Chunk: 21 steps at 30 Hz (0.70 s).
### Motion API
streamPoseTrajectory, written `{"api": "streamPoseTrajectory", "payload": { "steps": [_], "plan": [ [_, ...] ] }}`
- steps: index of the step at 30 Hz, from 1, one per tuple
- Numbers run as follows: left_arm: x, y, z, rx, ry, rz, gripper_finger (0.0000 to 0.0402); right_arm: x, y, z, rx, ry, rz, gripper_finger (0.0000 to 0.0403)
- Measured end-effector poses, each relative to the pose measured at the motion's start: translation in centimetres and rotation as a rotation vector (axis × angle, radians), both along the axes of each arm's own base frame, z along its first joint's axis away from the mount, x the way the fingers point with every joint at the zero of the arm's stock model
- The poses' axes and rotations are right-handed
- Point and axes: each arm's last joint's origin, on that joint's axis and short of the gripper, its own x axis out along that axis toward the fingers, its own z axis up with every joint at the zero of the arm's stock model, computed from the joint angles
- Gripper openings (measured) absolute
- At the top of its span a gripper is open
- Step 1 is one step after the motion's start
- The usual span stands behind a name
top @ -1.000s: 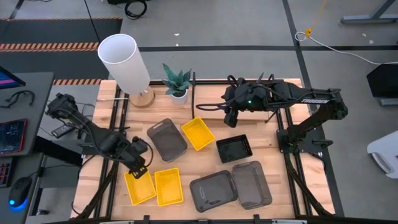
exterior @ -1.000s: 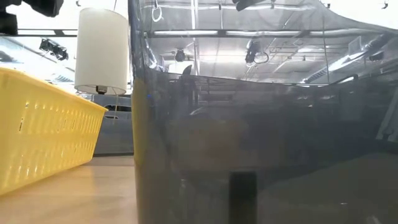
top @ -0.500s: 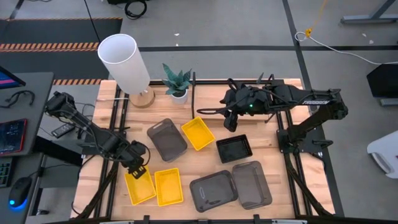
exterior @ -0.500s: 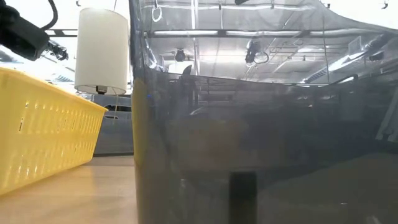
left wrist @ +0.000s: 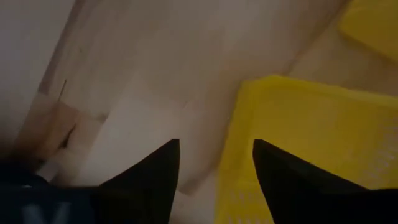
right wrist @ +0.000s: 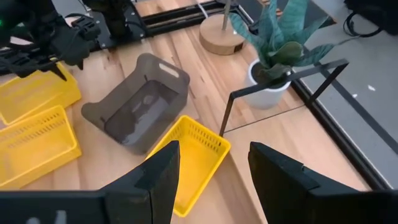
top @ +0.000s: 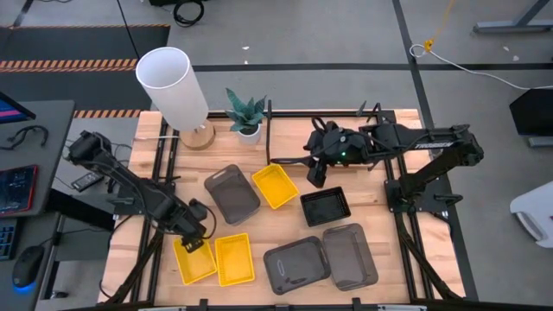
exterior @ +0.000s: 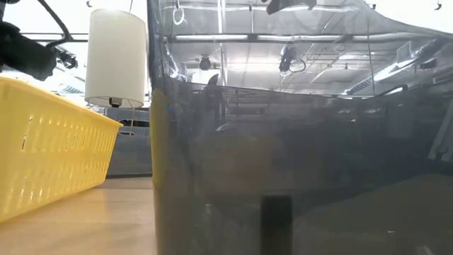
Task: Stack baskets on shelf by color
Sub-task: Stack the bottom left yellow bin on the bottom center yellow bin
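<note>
Three yellow baskets lie on the table: two side by side near the front left (top: 192, 259) (top: 234, 257) and one in the middle (top: 275, 186). Three dark grey baskets (top: 232, 192) (top: 296, 264) (top: 349, 256) and a black basket (top: 325, 206) rest flat on the table. The shelf (top: 289, 138) stands at the back. My left gripper (top: 194, 244) (left wrist: 216, 165) is open at the far end of the left yellow basket (left wrist: 298, 143), one finger on either side of its end wall. My right gripper (top: 315, 173) (right wrist: 213, 168) is open and empty, in the air to the right of the middle yellow basket (right wrist: 189, 158).
A white lamp (top: 173, 86) and a potted plant (top: 246, 117) stand at the back left. In the low view a grey basket's wall (exterior: 297, 156) fills most of the picture, with a yellow basket (exterior: 49, 156) to its left. Black frame bars (top: 268, 142) edge the shelf.
My left gripper has gone down and toward the table's near edge, onto the far end of the left yellow basket. My right gripper has moved a little toward the near edge, toward the middle yellow basket. No basket has moved.
</note>
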Motion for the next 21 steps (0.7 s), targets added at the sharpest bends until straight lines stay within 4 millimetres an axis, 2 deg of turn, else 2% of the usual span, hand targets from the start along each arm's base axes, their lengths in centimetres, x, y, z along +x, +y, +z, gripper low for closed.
{"api": "streamPoseTrajectory", "payload": {
  "steps": [8,15,21],
  "plan": [
    [0.8,-0.6,-2.1,0.052,0.089,-0.113,0.0148,0.0,0.7,-0.1,0.009,-0.001,0.015,0.0197],
    [1.0,-1.1,-2.6,-0.005,0.119,-0.139,0.0016,0.0,0.9,-0.1,0.016,-0.006,0.019,0.0197],
    [0.5,-0.7,-0.8,-0.069,0.055,-0.136,0.0008,0.0,0.9,-0.1,0.014,-0.006,0.020,0.0197]
  ]
}}
